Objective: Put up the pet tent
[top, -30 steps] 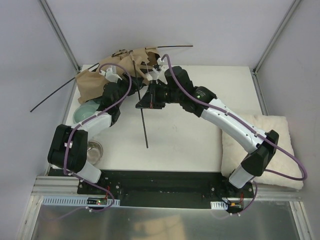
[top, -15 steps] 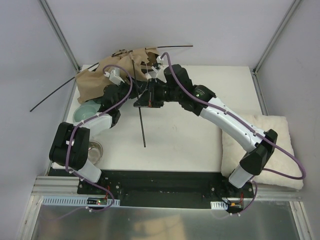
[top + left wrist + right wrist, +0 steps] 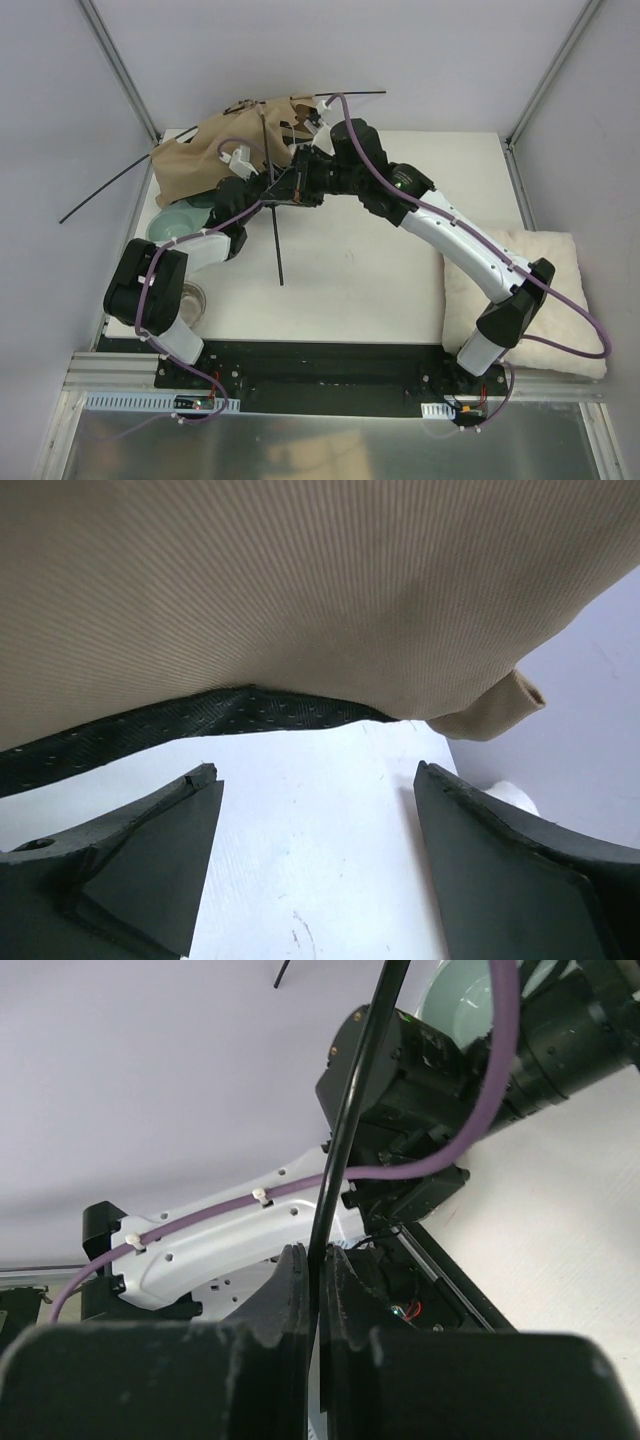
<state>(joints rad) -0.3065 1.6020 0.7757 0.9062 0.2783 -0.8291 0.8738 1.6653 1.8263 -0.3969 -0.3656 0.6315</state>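
Note:
The pet tent (image 3: 212, 150) lies crumpled at the table's far left: tan fabric with black trim, thin black poles sticking out left and right. In the left wrist view its tan cloth (image 3: 300, 590) and black trim (image 3: 200, 720) hang just above my left gripper (image 3: 315, 780). That gripper is open, with only bare white table between its fingers (image 3: 150, 850). In the top view my left gripper (image 3: 248, 178) sits at the tent's near edge. My right gripper (image 3: 285, 190) is shut on a black pole (image 3: 350, 1140), which slants from the tent down to the table (image 3: 277, 250).
A fluffy cream cushion (image 3: 530, 300) lies at the right edge. A mint-green bowl (image 3: 172, 222) sits beside the left arm, and a small metal bowl (image 3: 188, 298) sits nearer its base. The two arms cross close together by the tent.
My left gripper has opened wider and moved a little lower. My right gripper has swung the pole leftward and toward the tent, and the pole's lower tip has shifted left.

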